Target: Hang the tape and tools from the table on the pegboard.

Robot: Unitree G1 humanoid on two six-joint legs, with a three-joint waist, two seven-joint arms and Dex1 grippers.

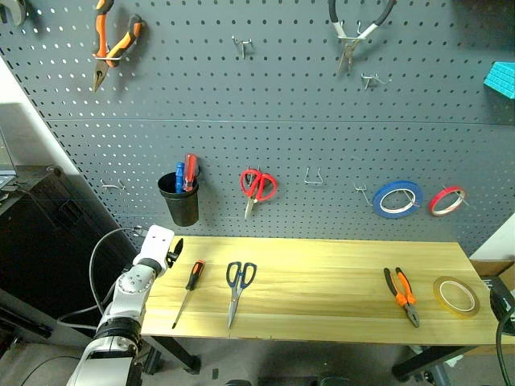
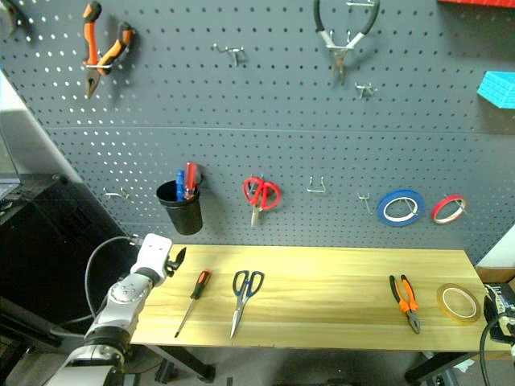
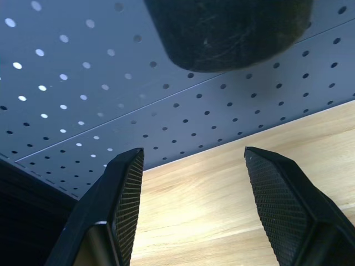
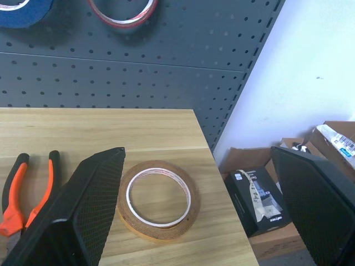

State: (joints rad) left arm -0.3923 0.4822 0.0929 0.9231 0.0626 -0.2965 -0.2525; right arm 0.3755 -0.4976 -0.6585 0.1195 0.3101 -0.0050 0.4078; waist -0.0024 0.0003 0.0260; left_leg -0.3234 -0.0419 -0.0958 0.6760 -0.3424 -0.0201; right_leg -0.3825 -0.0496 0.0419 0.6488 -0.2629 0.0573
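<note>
On the light wooden table [image 1: 322,273] lie a small screwdriver [image 1: 189,291], dark-handled scissors [image 1: 239,283], orange-and-black pliers [image 1: 402,295] and a yellow tape roll [image 1: 456,295]. The dark grey pegboard [image 1: 282,137] rises behind the table. My left gripper [image 1: 174,248] hovers open and empty over the table's left end, left of the screwdriver and below a black cup [image 3: 233,27]. My right gripper [image 4: 197,160] is wide open at the table's right end, facing the tape [image 4: 158,199], which lies flat ahead of its fingers and untouched. The pliers' handles [image 4: 22,194] lie beside it.
The pegboard carries the black cup [image 1: 179,201] with blue and red screwdrivers, red scissors [image 1: 257,186], a blue roll [image 1: 397,199], a red roll [image 1: 447,200], orange pliers [image 1: 109,44] and black-handled pliers [image 1: 358,28]. Bare hooks [image 1: 312,177] sit between them. Boxes [image 4: 266,205] stand beyond the table's right end.
</note>
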